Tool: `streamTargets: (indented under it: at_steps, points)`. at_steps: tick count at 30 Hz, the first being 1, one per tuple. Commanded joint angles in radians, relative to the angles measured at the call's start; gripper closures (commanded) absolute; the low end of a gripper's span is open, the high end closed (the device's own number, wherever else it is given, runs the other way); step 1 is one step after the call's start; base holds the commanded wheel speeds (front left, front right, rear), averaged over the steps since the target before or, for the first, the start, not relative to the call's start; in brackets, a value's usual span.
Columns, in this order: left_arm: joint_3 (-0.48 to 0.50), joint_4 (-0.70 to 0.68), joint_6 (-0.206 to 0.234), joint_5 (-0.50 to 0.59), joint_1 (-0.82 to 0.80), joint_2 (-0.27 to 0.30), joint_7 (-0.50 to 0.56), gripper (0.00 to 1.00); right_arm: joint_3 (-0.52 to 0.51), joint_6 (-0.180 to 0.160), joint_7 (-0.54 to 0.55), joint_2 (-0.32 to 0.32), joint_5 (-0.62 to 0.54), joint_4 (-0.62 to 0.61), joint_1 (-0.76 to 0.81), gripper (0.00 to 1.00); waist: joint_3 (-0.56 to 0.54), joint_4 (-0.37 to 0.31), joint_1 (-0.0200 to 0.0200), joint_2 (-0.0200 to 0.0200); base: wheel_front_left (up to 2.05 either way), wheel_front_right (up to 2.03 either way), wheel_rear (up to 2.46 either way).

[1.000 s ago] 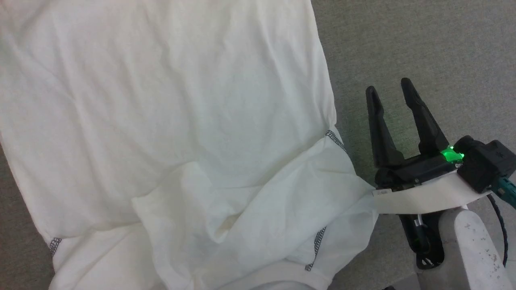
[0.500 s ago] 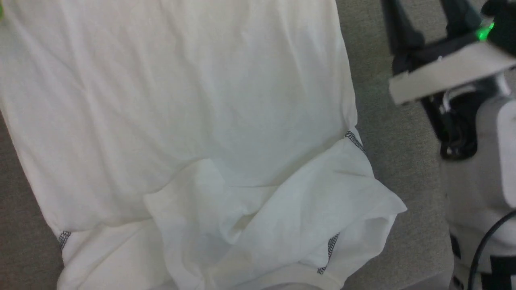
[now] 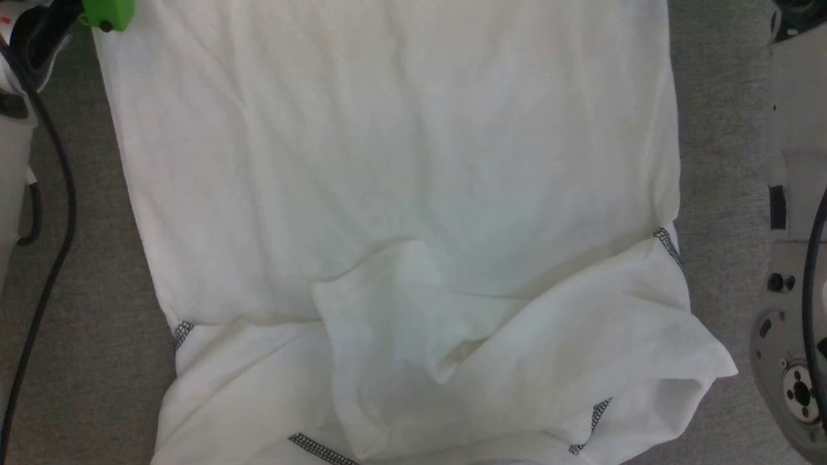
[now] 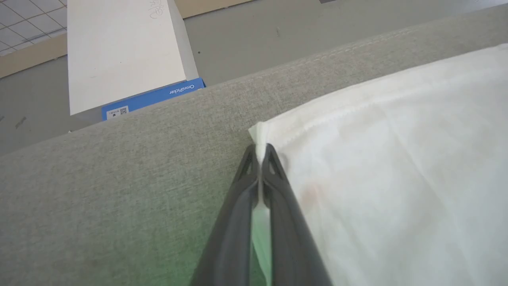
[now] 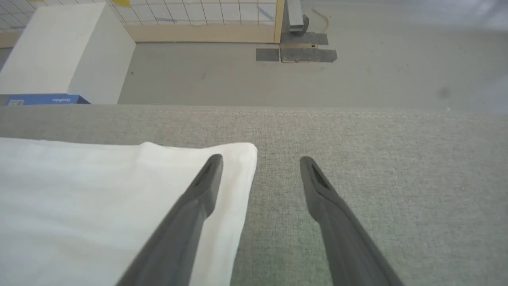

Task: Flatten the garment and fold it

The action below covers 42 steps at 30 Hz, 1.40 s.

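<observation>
The garment [image 3: 400,161], a white T-shirt with grey stitched seams, lies spread on the grey cloth surface [image 3: 717,161], with a sleeve [image 3: 581,361] rumpled and folded over at the near right. In the left wrist view my left gripper [image 4: 260,147] is shut on a hemmed corner of the garment [image 4: 397,159]. In the right wrist view my right gripper [image 5: 260,159] stands open at another corner of the garment [image 5: 99,198]. Its left finger is over the cloth and its right finger over the bare surface.
My left wrist with its green part [image 3: 106,13] and a black cable [image 3: 45,258] sit at the head view's upper left; my pale right forearm [image 3: 791,129] fills the right edge. Beyond the surface's far edge stands a white box [image 4: 119,51] [image 5: 59,55] on the floor.
The head camera has shifted, so the garment sits further right and slightly turned in view. My right gripper has gone from beside the sleeve forward along the garment's right edge. My left wrist has come into view.
</observation>
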Motion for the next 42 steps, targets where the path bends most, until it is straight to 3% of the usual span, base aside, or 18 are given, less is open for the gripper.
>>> streamTargets:
  at_steps: [1, 4, 5, 7, 9, 12, 17, 23, 29, 35, 42]
  points:
    - [-0.005, 0.012, -0.007, -0.003, -0.022, -0.005, -0.011, 1.0, -0.013, -0.002, 0.034, 0.0, -0.033, 0.033, -0.036, 0.0, 0.027, 0.045, -0.0001, -0.0001, 0.0, 0.0, 0.0]
    - [-0.012, 0.034, -0.018, -0.005, -0.03, -0.017, -0.029, 1.0, -0.036, -0.002, 0.128, 0.0, -0.082, 0.096, -0.068, 0.04, 0.029, 0.056, -0.0001, -0.0001, 0.0, 0.0, 0.0]
    - [-0.014, 0.044, -0.021, -0.007, -0.031, -0.021, -0.036, 1.0, -0.038, -0.002, 0.168, 0.0, -0.101, 0.112, -0.077, 0.52, 0.028, 0.059, -0.0001, -0.0001, 0.0, 0.0, 0.0]
    - [-0.018, 0.058, -0.026, -0.007, -0.031, -0.024, -0.045, 1.0, -0.034, -0.002, 0.243, 0.0, -0.129, 0.128, -0.085, 1.0, 0.026, 0.06, -0.0001, -0.0001, 0.0, 0.0, 0.0]
    - [-0.017, 0.068, -0.027, -0.008, -0.033, -0.025, -0.056, 1.0, -0.026, -0.002, 0.281, 0.0, -0.154, 0.114, -0.091, 1.0, 0.026, 0.059, -0.0001, -0.0001, 0.0, 0.0, 0.0]
    - [-0.012, 0.075, -0.026, 0.007, -0.046, -0.021, -0.098, 1.0, -0.027, -0.002, 0.23, 0.0, -0.178, 0.057, -0.094, 1.0, 0.029, 0.055, -0.0001, -0.0001, 0.0, 0.0, 0.0]
    - [0.002, 0.088, -0.001, 0.073, -0.087, -0.01, -0.239, 1.0, -0.004, -0.002, 0.047, 0.0, -0.196, -0.006, -0.093, 1.0, 0.036, 0.045, -0.0001, -0.0001, 0.0, 0.0, 0.0]
    - [0.01, 0.126, 0.039, 0.153, -0.127, -0.009, -0.436, 1.0, 0.033, -0.002, -0.175, -0.001, -0.17, 0.001, -0.104, 1.0, 0.029, 0.044, -0.0001, -0.0001, 0.0, 0.0, 0.0]
    - [0.013, 0.157, 0.025, 0.142, -0.101, -0.03, -0.561, 1.0, 0.126, -0.002, -0.36, -0.037, -0.096, 0.016, -0.081, 1.0, -0.021, 0.058, -0.0001, -0.0001, 0.0, 0.0, 0.0]
    - [0.013, 0.097, -0.002, 0.11, 0.06, -0.03, -0.71, 1.0, 0.293, -0.002, -0.536, -0.133, 0.024, -0.042, 0.061, 1.0, -0.148, 0.076, -0.0001, -0.0001, 0.0, 0.0, 0.0]
    - [0.007, -0.054, -0.001, 0.027, 0.416, -0.01, -0.784, 1.0, 0.394, -0.002, -0.642, -0.272, 0.169, -0.223, 0.374, 1.0, -0.348, 0.107, -0.0001, -0.0001, 0.0, 0.0, 0.0]
